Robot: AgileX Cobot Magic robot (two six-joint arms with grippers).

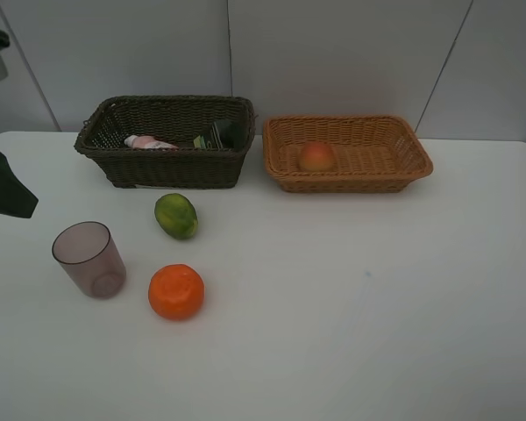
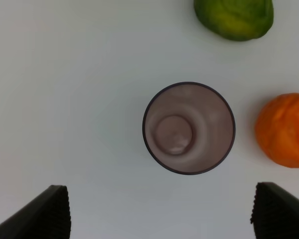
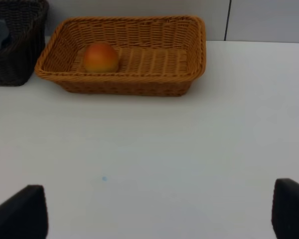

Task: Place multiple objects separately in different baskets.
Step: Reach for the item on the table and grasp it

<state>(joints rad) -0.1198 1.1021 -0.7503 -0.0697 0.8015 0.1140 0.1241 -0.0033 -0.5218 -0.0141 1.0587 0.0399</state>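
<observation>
Roughly halfway: pink bottle [image 1: 149,142] and green bottle [image 1: 219,134] lay in the dark basket [image 1: 171,171] upper left, peach [image 1: 316,156] in the tan basket [image 1: 351,181]. Cup [image 1: 89,259], green fruit [image 1: 175,215] and orange [image 1: 176,291] sat unsorted lower left. Left end effector [image 2: 162,211] and right end effector [image 3: 159,211] were spread, empty.

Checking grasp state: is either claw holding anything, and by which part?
Nothing held: left claw open over the cup, not touching; right claw open, empty.

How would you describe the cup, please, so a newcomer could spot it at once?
On the white table, three loose things sit in front of the dark brown basket. The cup is the leftmost, and the only upright, translucent mauve one.
</observation>
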